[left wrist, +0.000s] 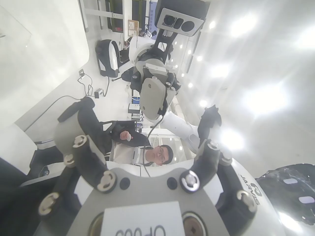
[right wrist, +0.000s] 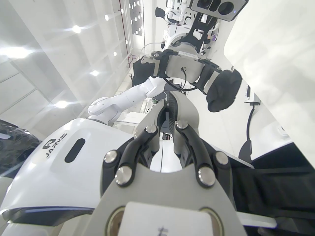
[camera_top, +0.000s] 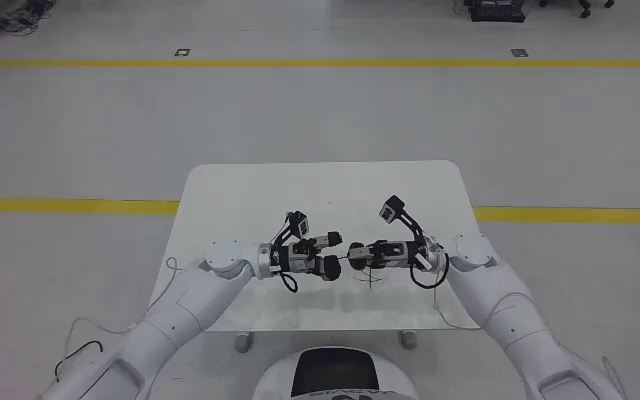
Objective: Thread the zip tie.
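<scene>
Counter: white tabletop with rounded corners point(camera_top: 220, 190), in the middle of the top view; both arms meet over its lower centre.
Left arm: white jointed arm point(camera_top: 200, 290) coming in from the lower left of the top view, wrist pointed toward frame centre.
Right arm: white jointed arm point(camera_top: 510, 300) coming in from the lower right, wrist facing the other.
Left jaws: spread wide and holding nothing; their black padded fingertips point(right wrist: 221, 92) stand well apart in the upper centre of the right wrist view.
Right jaws: drawn together, apparently pinching the thin dark plastic zip tie point(camera_top: 347, 260); the contact itself is too small to confirm.
Zip tie: a faint line between the two sets of jaws, just below centre of the top view; head and tail cannot be told apart.
Risk: the strip looks slender and springy, so its free end may bow or swing aside and miss the left jaws when they close. A light pinch by the right jaws could let it twist, slip free and drop to the counter. The two sets of jaws sit near each other, so a small misalignment could knock them together.
</scene>
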